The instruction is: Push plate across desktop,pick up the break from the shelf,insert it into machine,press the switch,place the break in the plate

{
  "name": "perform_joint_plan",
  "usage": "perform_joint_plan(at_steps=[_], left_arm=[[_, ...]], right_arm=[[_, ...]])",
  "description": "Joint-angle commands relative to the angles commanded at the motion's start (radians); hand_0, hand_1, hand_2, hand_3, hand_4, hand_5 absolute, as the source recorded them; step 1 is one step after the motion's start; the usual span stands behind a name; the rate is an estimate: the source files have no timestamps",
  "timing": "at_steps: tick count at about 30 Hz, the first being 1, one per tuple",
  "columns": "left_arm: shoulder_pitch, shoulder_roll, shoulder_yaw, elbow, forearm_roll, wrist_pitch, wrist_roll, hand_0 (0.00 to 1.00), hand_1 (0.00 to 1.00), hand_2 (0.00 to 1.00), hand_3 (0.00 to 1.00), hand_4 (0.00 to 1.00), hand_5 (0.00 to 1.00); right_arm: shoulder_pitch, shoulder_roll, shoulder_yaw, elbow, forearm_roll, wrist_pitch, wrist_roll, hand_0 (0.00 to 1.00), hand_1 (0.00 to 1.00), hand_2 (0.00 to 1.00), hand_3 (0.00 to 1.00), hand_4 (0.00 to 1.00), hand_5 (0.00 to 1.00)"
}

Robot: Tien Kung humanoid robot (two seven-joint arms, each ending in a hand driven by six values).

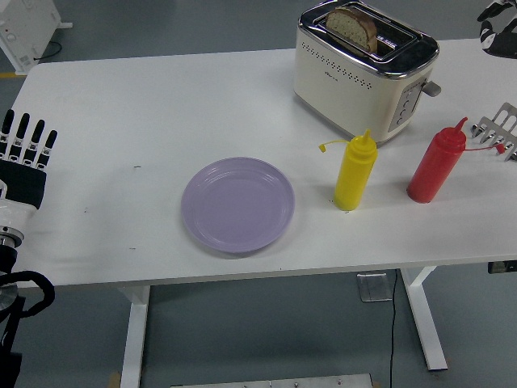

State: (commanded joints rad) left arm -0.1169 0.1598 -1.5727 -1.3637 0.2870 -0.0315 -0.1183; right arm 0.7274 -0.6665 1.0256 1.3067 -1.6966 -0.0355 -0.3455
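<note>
**Bread in toaster, plate empty, both hands off to the sides**

Bread (352,28) sits upright in the left slot of the toaster (363,77), top sticking out above the chrome rim. Toaster is at far right of the table (121,105), lever end facing right.

Plate (237,204), lilac, lies near the front edge, approx. centre, nothing on it. Yellow bottle (355,173) stands just right of plate, in front of toaster; red bottle (435,166) further right. Neither touches the other or the toaster. Metal rack (500,131) at right edge, partly cut off, w/ no bread on the visible part.

Left hand (24,158) at left table edge, fingers straight & spread, holding nothing. Right hand (499,18) only partly seen at top-right corner, beyond toaster; fingers partly curled.
</note>
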Motion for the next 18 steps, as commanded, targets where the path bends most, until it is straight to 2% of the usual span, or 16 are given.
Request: perform_joint_plan(at_steps=[18], left_arm=[[-0.004, 0.000, -0.005, -0.001, 0.001, 0.001, 0.000, 0.862, 0.817, 0.877, 0.776, 0.717, 0.998]], right_arm=[[0.021, 0.006, -0.092, -0.028, 0.025, 0.049, 0.001, 0.291, 0.397, 0.594, 0.581, 0.397, 0.193]])
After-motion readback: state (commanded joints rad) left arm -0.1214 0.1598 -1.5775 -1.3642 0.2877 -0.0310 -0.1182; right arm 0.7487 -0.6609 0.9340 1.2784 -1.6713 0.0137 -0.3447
